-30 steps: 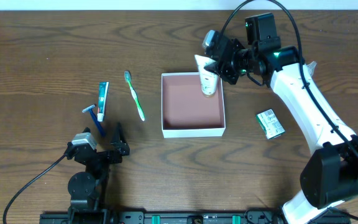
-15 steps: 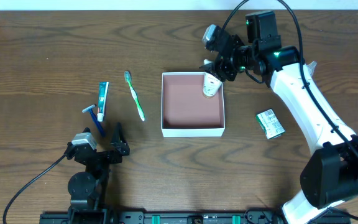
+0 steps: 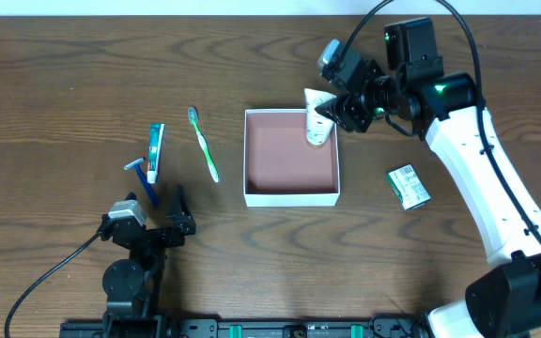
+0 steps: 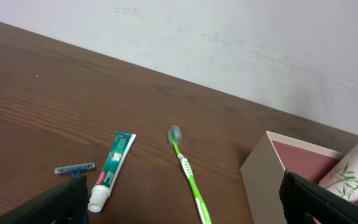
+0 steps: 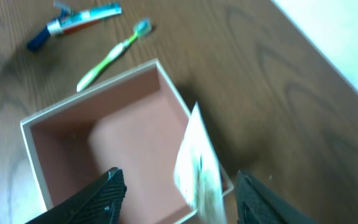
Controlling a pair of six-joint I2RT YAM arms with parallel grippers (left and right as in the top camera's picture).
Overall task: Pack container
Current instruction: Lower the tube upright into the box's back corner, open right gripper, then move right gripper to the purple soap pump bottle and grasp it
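The container (image 3: 289, 198) is a square white-walled box with a reddish-brown floor, at the table's middle. A white tube (image 3: 316, 117) stands tilted in its far right corner. My right gripper (image 3: 330, 105) is at that corner, open. In the right wrist view the blurred tube (image 5: 197, 168) lies between the right gripper's (image 5: 182, 196) fingers with a gap on each side. My left gripper (image 3: 155, 214) rests open at the lower left, holding nothing. Its wrist view shows the left gripper (image 4: 185, 205) well above the table, with the container's wall (image 4: 263, 180) and the tube (image 4: 353, 174) to the right.
A green toothbrush (image 3: 204, 144), a toothpaste tube (image 3: 155, 150) and a blue razor (image 3: 141, 174) lie left of the container. A small green-and-white carton (image 3: 409, 186) lies to its right. The left wrist view shows the toothbrush (image 4: 188, 174), toothpaste (image 4: 114, 168) and razor (image 4: 74, 168).
The right arm has shifted a little to the right. The white tube has tipped about in the container's corner and now leans there. The left arm has not moved.
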